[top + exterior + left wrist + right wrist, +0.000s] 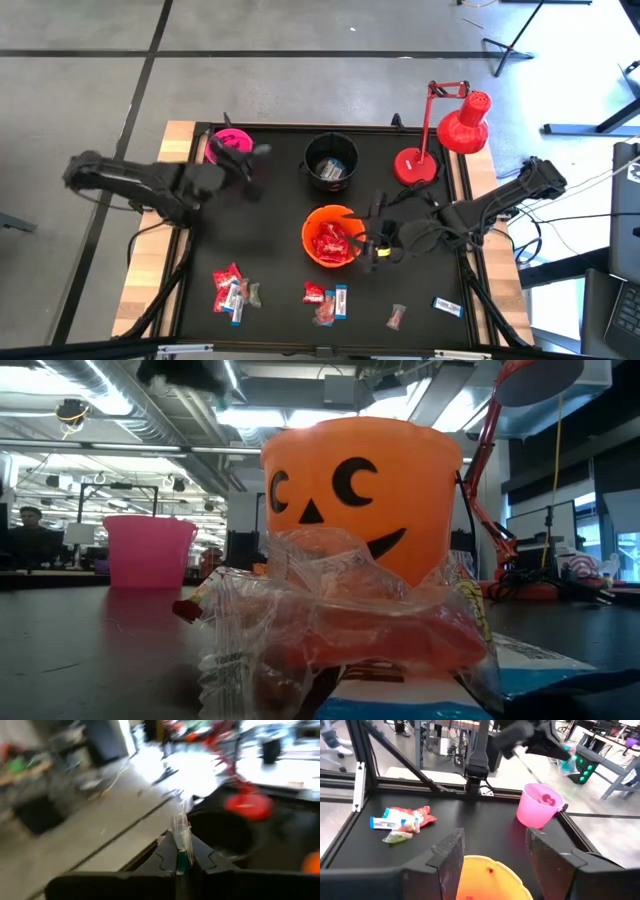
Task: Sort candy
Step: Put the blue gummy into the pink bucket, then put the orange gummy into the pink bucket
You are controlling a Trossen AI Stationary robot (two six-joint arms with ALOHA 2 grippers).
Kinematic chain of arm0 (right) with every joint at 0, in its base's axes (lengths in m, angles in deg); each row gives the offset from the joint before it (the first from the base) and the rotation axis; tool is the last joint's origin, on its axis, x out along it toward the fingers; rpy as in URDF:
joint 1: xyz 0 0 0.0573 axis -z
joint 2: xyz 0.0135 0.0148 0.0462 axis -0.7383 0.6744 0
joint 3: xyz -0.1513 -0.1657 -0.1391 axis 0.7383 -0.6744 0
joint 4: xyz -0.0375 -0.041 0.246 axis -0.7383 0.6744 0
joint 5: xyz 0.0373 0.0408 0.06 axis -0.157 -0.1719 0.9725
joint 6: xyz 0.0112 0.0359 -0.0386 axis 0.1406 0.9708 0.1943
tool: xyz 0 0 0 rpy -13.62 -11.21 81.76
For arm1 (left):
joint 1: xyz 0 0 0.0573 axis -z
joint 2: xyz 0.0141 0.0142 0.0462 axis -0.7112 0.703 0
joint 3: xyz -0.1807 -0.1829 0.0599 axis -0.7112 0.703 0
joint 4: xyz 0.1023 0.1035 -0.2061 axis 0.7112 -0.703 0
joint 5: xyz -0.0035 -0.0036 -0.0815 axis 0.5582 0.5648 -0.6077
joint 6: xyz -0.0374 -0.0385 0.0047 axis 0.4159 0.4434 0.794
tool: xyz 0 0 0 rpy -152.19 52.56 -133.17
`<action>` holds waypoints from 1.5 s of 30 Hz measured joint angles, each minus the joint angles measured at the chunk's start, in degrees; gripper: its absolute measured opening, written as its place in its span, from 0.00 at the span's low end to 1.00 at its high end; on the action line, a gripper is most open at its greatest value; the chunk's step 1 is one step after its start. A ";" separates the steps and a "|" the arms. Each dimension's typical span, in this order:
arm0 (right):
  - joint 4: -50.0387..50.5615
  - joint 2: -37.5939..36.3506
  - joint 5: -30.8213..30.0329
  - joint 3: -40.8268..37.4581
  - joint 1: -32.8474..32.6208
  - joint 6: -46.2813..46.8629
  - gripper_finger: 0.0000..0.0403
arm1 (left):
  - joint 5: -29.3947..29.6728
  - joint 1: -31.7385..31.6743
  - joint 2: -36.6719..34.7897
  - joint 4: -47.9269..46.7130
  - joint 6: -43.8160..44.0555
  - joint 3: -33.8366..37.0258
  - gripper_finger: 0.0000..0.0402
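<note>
Counting three buckets on the black table (pixel 280 190): pink bucket (pixel 230 146), black bucket (pixel 331 160), orange bucket (pixel 331 236), plus one red desk lamp (pixel 450 135). Holding fingers spread wide, right gripper (pixel 372 245) at the orange bucket's rim above red candy (pixel 328 244) inside; left gripper (pixel 252 152) clamped on a green-tipped wrapped sweet (pixel 182 842) beside the pink bucket. Lying loose along the near edge in roughly four clusters, remaining sweets (pixel 232 291), well apart from both grippers.

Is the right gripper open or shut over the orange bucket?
Open. The right gripper has its fingers spread wide with nothing between them, just above the orange bucket.
</note>
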 joint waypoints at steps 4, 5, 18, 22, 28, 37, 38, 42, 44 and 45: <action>-0.40 -0.17 -0.40 0.00 0.02 0.03 0.52 | -4.38 -12.68 -4.72 -12.37 6.78 0.00 0.00; -0.40 -0.14 -0.39 0.00 0.02 0.03 0.52 | -4.94 -15.61 -5.35 -14.36 8.34 0.00 0.01; 1.52 -0.09 -0.07 0.00 -0.04 1.44 0.52 | -18.40 -38.20 -3.73 -18.74 12.30 0.00 0.28; 3.21 -0.09 -0.04 0.00 -0.04 2.52 0.52 | -22.05 -38.83 -3.83 -18.48 12.28 0.00 0.32; 9.99 -1.29 1.17 0.06 -2.40 4.54 0.52 | -49.43 -36.74 -8.25 -9.11 8.55 -0.04 0.32; 31.72 2.13 14.06 -0.60 -10.49 26.37 0.52 | -65.52 -17.15 -10.53 7.08 8.37 0.68 0.31; 33.25 2.73 14.50 -1.02 -11.87 29.46 0.52 | -65.43 -13.86 -10.27 10.00 7.08 1.95 0.31; 34.98 4.49 19.32 -4.37 -17.57 38.39 0.52 | -63.65 -2.60 -8.99 27.11 3.46 8.80 0.31; 33.78 5.03 20.08 -6.74 -20.41 42.15 0.52 | -62.64 1.51 -8.46 36.02 2.45 11.27 0.31; 32.67 5.27 20.08 -8.04 -21.88 43.97 0.52 | -62.30 3.26 -8.25 39.31 1.89 12.42 0.31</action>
